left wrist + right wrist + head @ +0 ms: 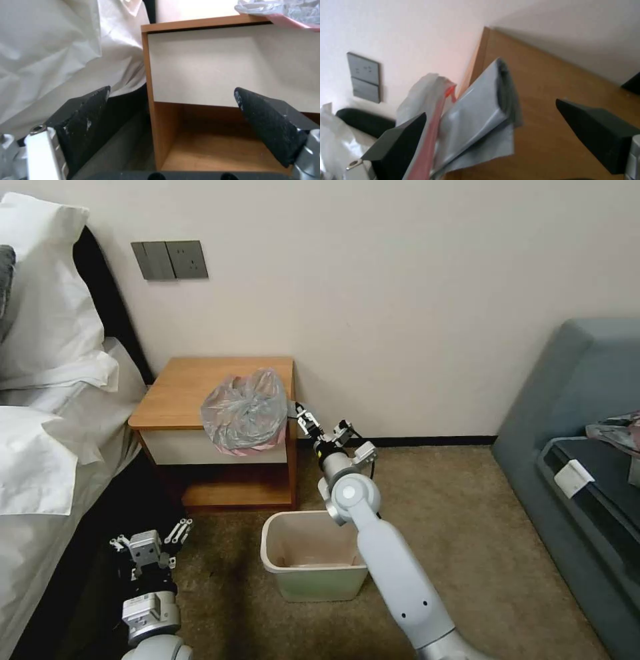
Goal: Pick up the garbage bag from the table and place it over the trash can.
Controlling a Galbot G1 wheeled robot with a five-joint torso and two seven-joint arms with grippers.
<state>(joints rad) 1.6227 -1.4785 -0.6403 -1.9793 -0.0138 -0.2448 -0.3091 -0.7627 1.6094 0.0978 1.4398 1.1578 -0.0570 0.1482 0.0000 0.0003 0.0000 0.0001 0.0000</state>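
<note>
While my right arm reaches forward and up from the floor, bent at its round elbow above the trash can (313, 557), my right gripper (297, 415) sits at the front right corner of the table (193, 380), level with the top. Its two dark fingers (400, 140) stand wide apart and grasp nothing; the garbage bag (245, 410) lies just ahead of them, one finger against its pink-rimmed fold in the right wrist view. The bag rests crumpled on the right front of the tabletop, its lower edge hanging over the white drawer front. The beige can stands on the carpet before the table, my forearm crossing its right corner and hiding that part of the rim.

My left gripper (150, 537) is held level by the bed (47, 447), at about the drawer's height, fingers spread wide and holding nothing, pointed at the table's left front edge and low shelf. From the left wrist, only a corner of the bag shows, cut off at the frame's edge.
</note>
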